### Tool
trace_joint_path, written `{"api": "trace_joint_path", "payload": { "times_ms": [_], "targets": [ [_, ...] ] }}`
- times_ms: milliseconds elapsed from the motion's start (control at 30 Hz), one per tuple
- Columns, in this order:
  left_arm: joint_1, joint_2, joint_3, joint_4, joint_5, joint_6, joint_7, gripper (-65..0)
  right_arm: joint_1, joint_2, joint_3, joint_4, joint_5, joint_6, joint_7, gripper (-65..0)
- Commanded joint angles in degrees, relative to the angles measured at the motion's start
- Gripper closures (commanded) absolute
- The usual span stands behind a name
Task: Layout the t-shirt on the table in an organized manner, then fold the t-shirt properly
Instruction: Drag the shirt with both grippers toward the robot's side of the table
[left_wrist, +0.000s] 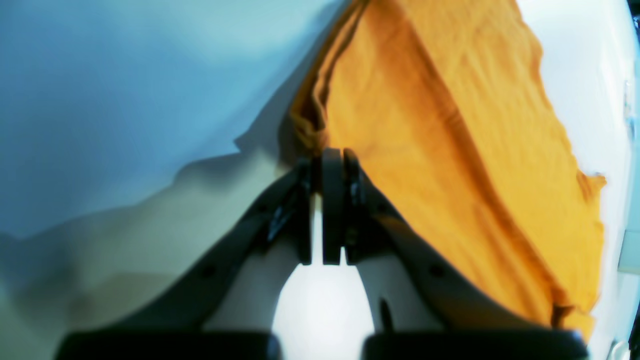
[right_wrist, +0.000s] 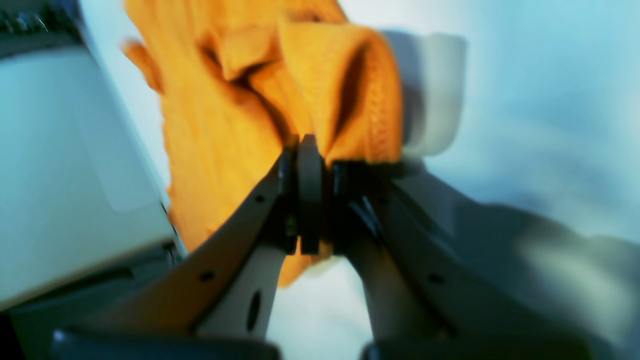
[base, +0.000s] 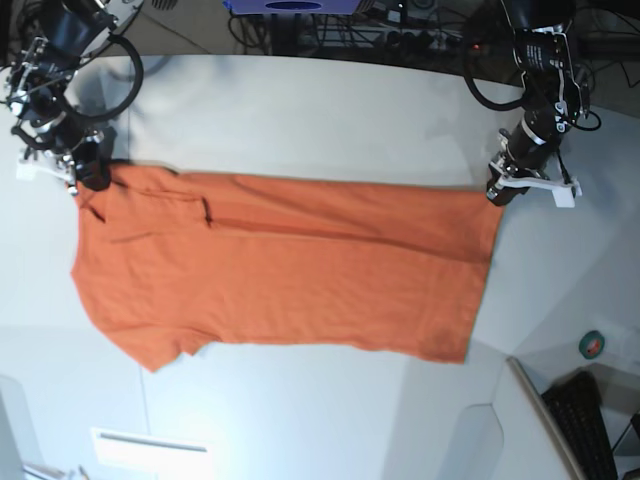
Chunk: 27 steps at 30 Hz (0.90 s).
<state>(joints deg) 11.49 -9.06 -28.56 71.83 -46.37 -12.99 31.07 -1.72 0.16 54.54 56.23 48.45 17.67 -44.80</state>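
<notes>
The t-shirt (base: 290, 275) is spread flat across the table (base: 300, 110), stretched between the two arms. Its hem corner is pinched by the clenched left gripper (base: 497, 192), and its shoulder corner is gripped by the closed right gripper (base: 85, 178).

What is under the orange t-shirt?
The orange t-shirt lies spread on the white table, which shows bare all around it. The cloth hides whatever part of the table is beneath it, so anything lying under there cannot be seen.
</notes>
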Motion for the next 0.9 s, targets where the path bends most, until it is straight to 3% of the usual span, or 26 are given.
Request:
{"api": "trace_joint_path", "payload": {
  "times_ms": [0, 133, 367, 633, 867],
  "targets": [
    [0.6, -0.7, -0.2, 2.1, -0.8, -0.5, -0.8, 0.0, -0.7, 0.1, 0.4, 0.2, -0.9, -1.1, -2.4, 0.0],
    [4.6, -0.6, -1.6, 6.6, -0.9, -0.5, -0.8, 0.0, -2.6, 0.2, 1.9, 0.3, -0.9, -1.0, -5.4, 0.0],
    [10.4, -0.5, -5.2, 10.9, -0.9, -0.5, -0.8, 0.0, -8.1, -0.1, 2.8, 6.8, -0.9, -1.0, -5.4, 0.0],
    [14.4, -0.4, -5.2, 11.6, -1.1, -0.5, -0.8, 0.0, -13.2, -5.5, 2.8, 19.2, -0.9, -1.0, -5.4, 0.0],
    [16.9, -0.5, -6.2, 11.6, -8.4, -0.5, -0.9, 0.0, -14.1, -6.6, 3.1, 22.1, -0.9, -1.0, -5.4, 0.0]
  ]
}}
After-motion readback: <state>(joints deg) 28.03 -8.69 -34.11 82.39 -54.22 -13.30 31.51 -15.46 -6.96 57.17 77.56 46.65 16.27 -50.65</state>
